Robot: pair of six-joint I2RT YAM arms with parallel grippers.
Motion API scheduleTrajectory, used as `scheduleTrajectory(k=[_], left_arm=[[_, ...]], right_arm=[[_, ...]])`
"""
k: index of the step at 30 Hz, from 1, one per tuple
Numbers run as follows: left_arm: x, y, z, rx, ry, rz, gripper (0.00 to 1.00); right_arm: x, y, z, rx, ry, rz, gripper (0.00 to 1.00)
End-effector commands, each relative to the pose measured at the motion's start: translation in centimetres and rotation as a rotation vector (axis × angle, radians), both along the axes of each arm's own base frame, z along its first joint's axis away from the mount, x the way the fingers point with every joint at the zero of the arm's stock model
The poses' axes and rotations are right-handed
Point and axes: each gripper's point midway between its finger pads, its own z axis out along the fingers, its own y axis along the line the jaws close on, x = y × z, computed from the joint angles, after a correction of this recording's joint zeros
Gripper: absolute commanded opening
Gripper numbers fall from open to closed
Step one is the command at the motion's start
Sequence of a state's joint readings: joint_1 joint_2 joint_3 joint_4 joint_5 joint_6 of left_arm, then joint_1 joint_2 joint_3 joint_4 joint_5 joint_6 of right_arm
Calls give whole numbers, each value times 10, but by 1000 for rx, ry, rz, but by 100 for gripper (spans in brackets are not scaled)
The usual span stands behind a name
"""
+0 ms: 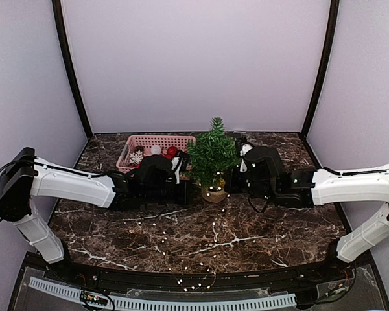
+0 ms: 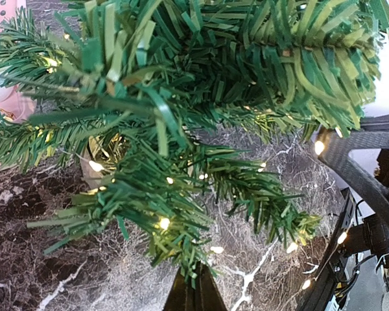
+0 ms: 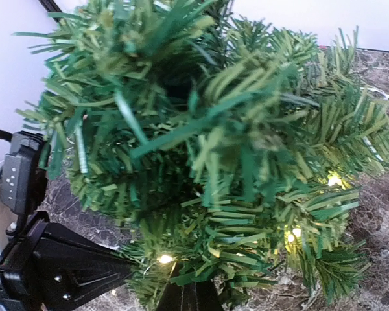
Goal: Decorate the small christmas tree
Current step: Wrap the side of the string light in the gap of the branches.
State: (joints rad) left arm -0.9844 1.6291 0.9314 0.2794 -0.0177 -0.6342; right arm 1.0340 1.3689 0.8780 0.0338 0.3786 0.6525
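Tabletop [image 1: 104, 223] with the small christmas tree [image 1: 212, 154] upright just right of the pink basket [image 1: 157, 140]
Both clenched among its lower branches: left gripper [image 2: 194, 295] and right gripper [image 3: 189, 297], one each side; lit fairy lights [image 1: 196, 286] trail to the near edge

So the tree [image 1: 212, 152] sits on the table [image 1: 279, 227], basket [image 1: 157, 138] behind it to the left, left gripper [image 1: 185, 184] just left of it, right gripper [image 1: 237, 179] just right, light string [image 1: 214, 233] trailing out in front.
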Motion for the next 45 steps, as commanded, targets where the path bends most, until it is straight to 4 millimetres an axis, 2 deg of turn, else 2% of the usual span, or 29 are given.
scheduleTrajectory(k=[1,6,13,15,17,19,23,27,34,39,45], left_arm=[[2,4,4,-18,-7,10,0],[2,4,4,-21,-8,10,0],[1,2,5,-20,-21,-9,0],[2,5,9,-16,-46,-5,5],[1,13,12,0,-85,0,20],[2,23,26,7,-146,8,30],[0,37,35,67,-230,3,34],[-1,45,31,106,-237,9,34],[-8,35,26,24,-192,-21,36],[-6,27,15,-2,-136,-21,38],[-2,18,17,-74,-109,-11,41]], right_arm=[[7,-14,-10,15,23,-71,0],[4,-24,-32,-11,60,-87,0],[-1,-10,-50,14,98,-32,0],[0,-9,-48,22,94,-32,0],[1,-8,-46,26,90,-33,0],[1,-8,-45,30,90,-37,0],[0,-10,-47,28,94,-42,0],[0,-11,-45,31,91,-44,0],[1,-14,-41,33,82,-54,0],[1,-14,-41,32,82,-52,0],[0,-14,-41,36,85,-51,0]])
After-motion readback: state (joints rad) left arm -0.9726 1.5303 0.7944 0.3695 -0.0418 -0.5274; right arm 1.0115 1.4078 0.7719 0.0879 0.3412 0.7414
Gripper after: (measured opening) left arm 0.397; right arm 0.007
